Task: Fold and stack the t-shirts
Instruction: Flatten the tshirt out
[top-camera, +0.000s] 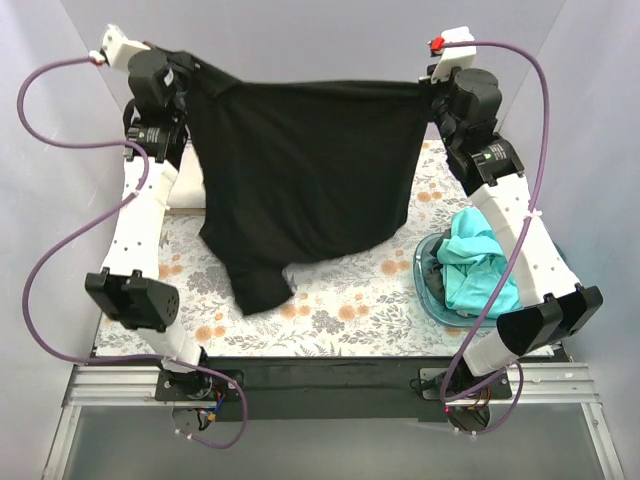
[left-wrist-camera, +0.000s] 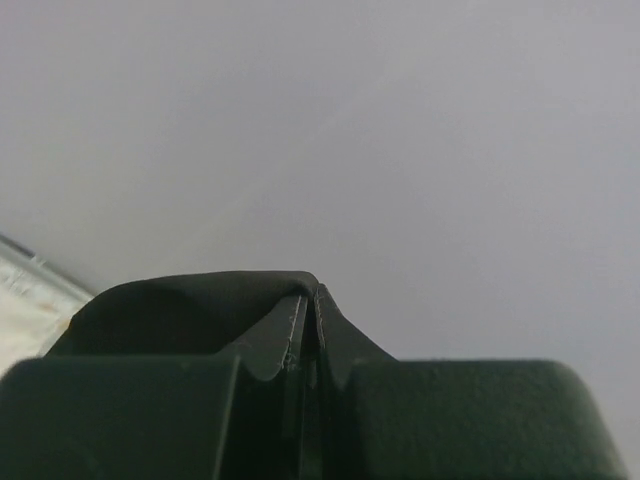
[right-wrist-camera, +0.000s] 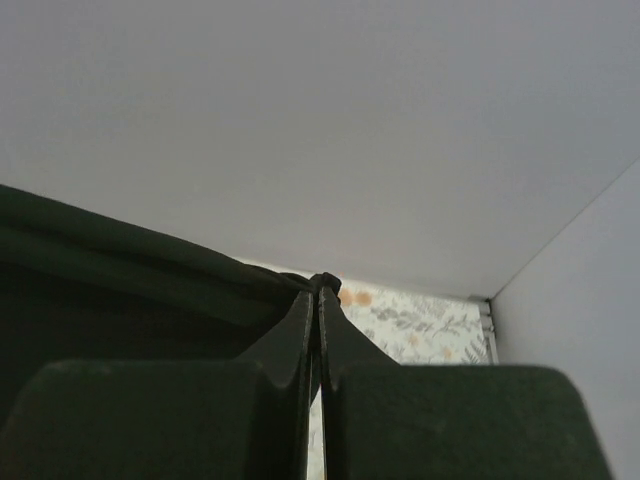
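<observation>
1. top external view: the black t-shirt hangs spread between the left hand and the right hand, above the floral worktop.
2. the left hand is clamped tight on the shirt's far-left top corner.
3. the right hand pinches the far-right top corner, fingers pressed together on the cloth.
4. the teal t-shirt lies crumpled in the blue bin at the near right, well apart from both hands.
</observation>
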